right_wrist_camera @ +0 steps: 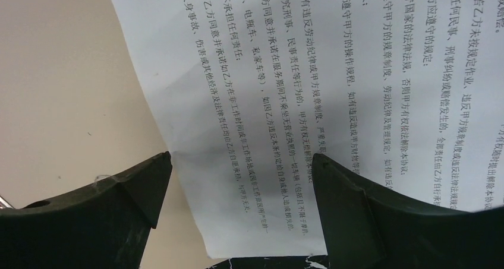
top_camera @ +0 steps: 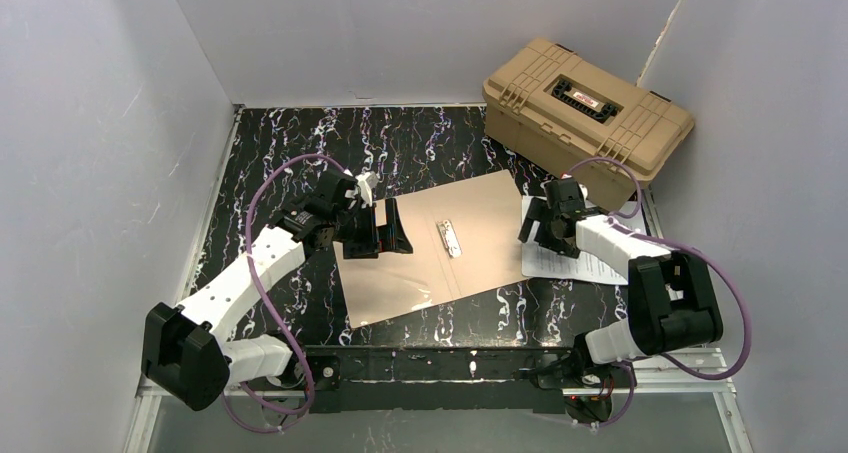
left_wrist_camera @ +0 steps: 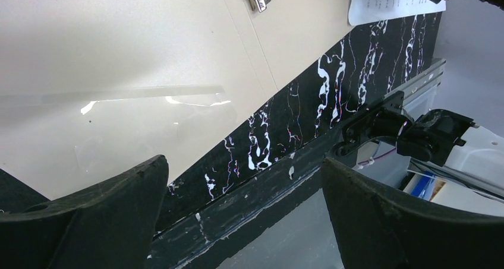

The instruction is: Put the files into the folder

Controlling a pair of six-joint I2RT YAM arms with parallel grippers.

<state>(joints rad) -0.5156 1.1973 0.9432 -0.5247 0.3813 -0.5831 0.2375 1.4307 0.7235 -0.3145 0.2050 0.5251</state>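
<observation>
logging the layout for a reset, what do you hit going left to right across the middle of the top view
left gripper → metal clip → right gripper. The folder, files and tan case overlap these sideways, so they are left out.

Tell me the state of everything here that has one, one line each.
Flat tan-brown cardboard folder: open, lying flat.
White printed paper sheets: lying flat, overlapping the folder's right edge, not gripped.
Bulky tan plastic case: lid shut.
Left gripper: open, empty, over the folder's left half.
Right gripper: open, empty, over the sheets.
</observation>
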